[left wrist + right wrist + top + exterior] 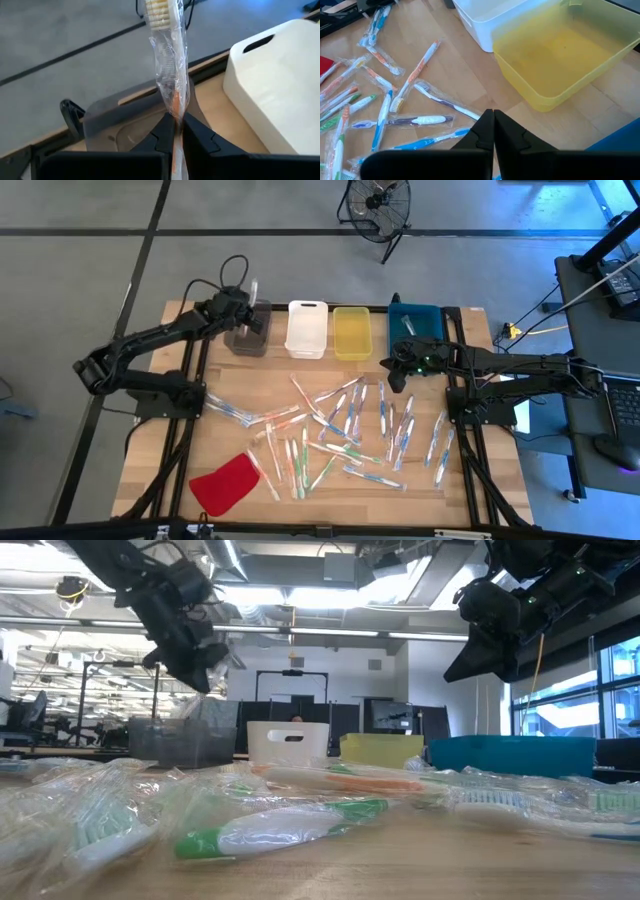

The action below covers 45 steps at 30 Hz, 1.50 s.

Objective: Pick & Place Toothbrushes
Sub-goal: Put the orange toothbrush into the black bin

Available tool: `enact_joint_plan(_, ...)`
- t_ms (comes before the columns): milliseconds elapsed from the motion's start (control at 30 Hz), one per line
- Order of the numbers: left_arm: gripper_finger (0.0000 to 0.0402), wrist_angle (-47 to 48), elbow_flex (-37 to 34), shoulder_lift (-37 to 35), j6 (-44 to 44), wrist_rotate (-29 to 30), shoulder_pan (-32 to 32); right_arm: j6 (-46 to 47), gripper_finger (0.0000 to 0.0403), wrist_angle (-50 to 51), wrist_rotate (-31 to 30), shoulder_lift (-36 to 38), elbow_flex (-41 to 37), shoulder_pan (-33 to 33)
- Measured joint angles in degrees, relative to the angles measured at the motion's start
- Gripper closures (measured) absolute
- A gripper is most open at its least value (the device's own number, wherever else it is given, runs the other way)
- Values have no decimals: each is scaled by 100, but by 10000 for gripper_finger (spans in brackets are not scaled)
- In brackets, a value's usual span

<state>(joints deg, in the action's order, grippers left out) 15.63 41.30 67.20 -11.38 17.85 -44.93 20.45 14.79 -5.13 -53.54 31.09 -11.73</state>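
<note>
We see the left gripper up over the grey bin at the table's 11 o'clock, fingers clamped on one wrapped toothbrush with an orange handle; its bristle head points up and away from the fingers. In the left wrist view the grey bin sits right under that brush, with the white bin just beside it.

We see the right gripper hanging above the table at about 1 o'clock, near the front edges of the yellow bin and the blue bin. Its fingers are pressed together with nothing between them. In its wrist view the yellow bin shows nothing inside.

The rest of the toothbrushes lie scattered in clear wrappers over the table's middle, from centre down toward 6 o'clock, many overlapping, with blue, green, orange and purple handles. A red cloth lies flat at 7 o'clock, just beside the nearest brushes. The four bins stand in a row along 12 o'clock: grey, white, yellow, blue.
</note>
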Motion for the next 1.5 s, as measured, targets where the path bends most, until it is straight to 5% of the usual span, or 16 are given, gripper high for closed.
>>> enact_joint_plan(567,384,256,0,899,-288,2,2,9,361,4,0,0,0,0)
enact_joint_plan(1167,384,252,0,1323,-153,63,2,17,398,4,0,0,0,0)
enact_joint_plan(1500,366,254,0,1323,153,59,-72,274,372,6,17,0,0,92)
